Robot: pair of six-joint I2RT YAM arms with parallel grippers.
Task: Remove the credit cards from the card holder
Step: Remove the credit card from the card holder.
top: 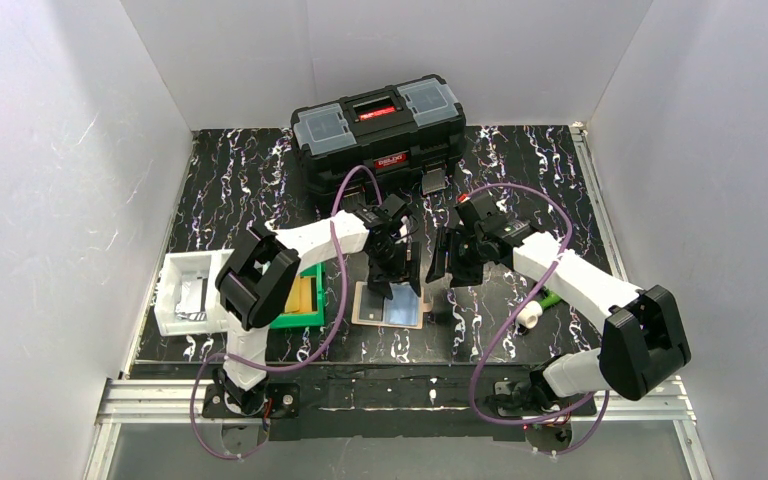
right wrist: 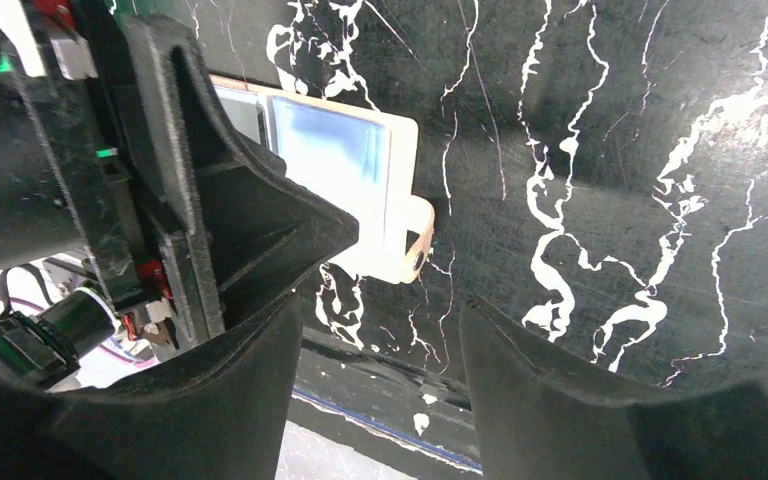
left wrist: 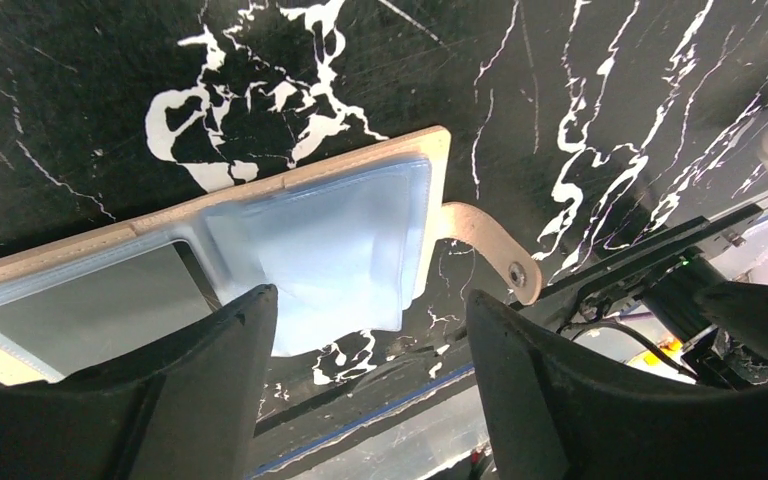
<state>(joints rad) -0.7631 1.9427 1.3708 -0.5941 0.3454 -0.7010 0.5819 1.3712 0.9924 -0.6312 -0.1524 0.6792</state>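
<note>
The holder [top: 390, 305] is lying open and flat on the table [top: 240, 180]. The blue card [left wrist: 330, 250] is sticking partway out past its edge. The grey card [left wrist: 90, 305] is sitting inside the other clear pocket. The left gripper [left wrist: 370, 310] is hanging right over the blue card, fingers apart, holding nothing. The right gripper [right wrist: 375, 320] is hovering just beside the holder, also apart and empty. I think the blue card is not being pulled out yet. Next, the fingers need to pinch its loose edge and slide it free.
</note>
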